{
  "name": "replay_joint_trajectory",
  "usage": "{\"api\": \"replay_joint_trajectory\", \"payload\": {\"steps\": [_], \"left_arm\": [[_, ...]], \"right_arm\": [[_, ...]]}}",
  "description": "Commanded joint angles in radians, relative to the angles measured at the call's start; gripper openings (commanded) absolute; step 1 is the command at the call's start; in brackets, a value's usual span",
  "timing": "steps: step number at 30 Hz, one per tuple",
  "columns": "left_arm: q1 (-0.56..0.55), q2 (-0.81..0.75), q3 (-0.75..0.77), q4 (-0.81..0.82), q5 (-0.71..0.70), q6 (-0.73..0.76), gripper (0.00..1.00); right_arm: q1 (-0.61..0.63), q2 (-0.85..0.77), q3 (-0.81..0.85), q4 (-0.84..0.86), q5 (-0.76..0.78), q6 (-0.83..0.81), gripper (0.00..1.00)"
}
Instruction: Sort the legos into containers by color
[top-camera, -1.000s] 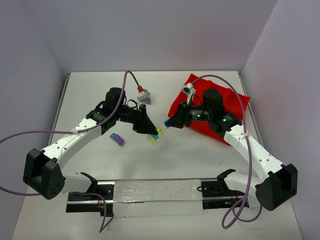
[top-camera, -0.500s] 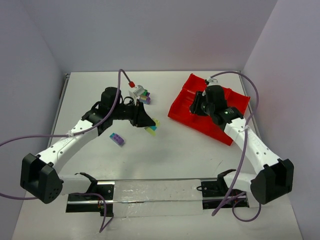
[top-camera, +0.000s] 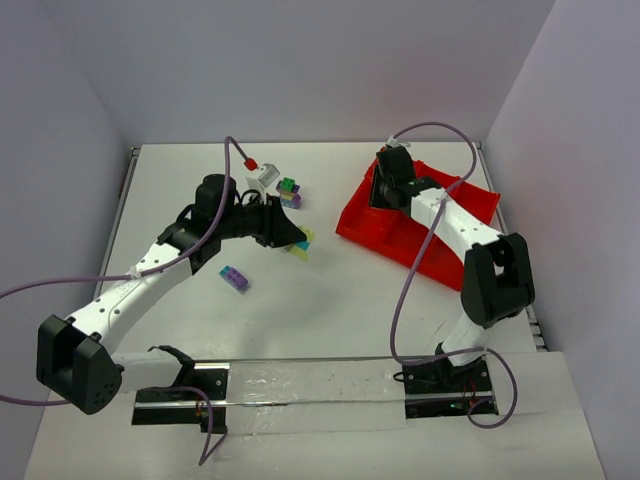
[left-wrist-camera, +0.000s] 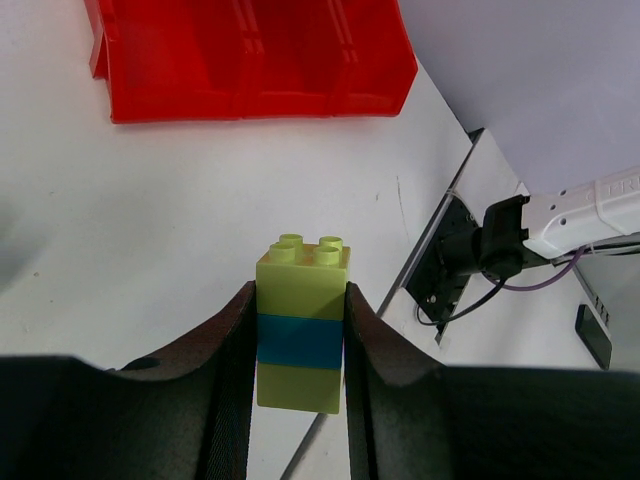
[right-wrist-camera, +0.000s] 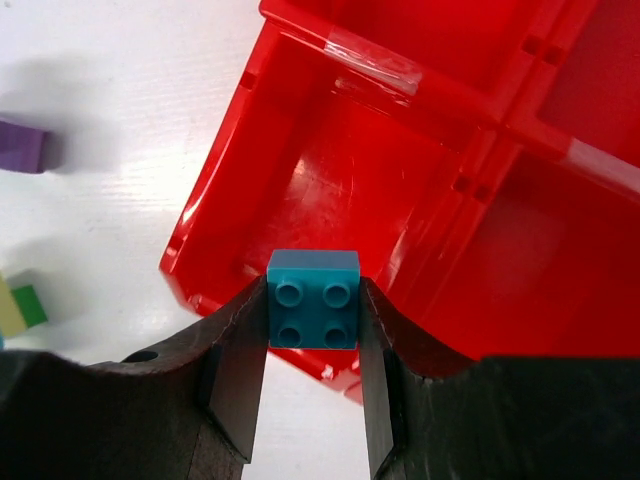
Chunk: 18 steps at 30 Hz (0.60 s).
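Carefully lower teal studded plastic brick (right-wrist-camera: 313, 312), pinched in right gripper (right-wrist-camera: 313, 300) above corner compartment of bright red divided plastic tray (right-wrist-camera: 330, 150), before releasing; hold yellow-green-and-teal stack (left-wrist-camera: 301, 300), clamped in left gripper (left-wrist-camera: 300, 345), left of tray.

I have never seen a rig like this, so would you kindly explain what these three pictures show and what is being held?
These are two white robot arms bolted to a table, the left arm and the right arm, each ending in a two-fingered hand. The wide picture comes from a fixed camera above and behind them; the other two come from a camera on each wrist, looking out along its hand. On the table lie a red tray with compartments, a purple brick and a small green-and-purple clump. The left hand is shut on a stack of yellow-green, teal and yellow-green bricks. The right hand is shut on one teal brick, over the tray.
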Motion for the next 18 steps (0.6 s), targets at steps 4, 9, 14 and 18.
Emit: {"api": "replay_joint_trajectory", "payload": {"steps": [4, 9, 14, 18], "left_arm": [[0.006, -0.017, 0.012, 0.032, 0.012, -0.002, 0.0], [0.006, -0.008, 0.032, 0.016, 0.033, 0.029, 0.0], [0.008, 0.002, 0.049, -0.001, 0.072, 0.066, 0.0], [0.008, 0.01, 0.057, -0.004, 0.135, 0.095, 0.0]], "right_arm": [[-0.005, 0.07, 0.125, -0.003, 0.007, -0.044, 0.61], [-0.005, 0.0, 0.101, -0.005, 0.004, -0.049, 0.78], [-0.005, -0.144, 0.022, 0.045, -0.086, -0.091, 0.77], [-0.005, -0.285, -0.104, 0.154, -0.295, -0.167, 0.77]]}}
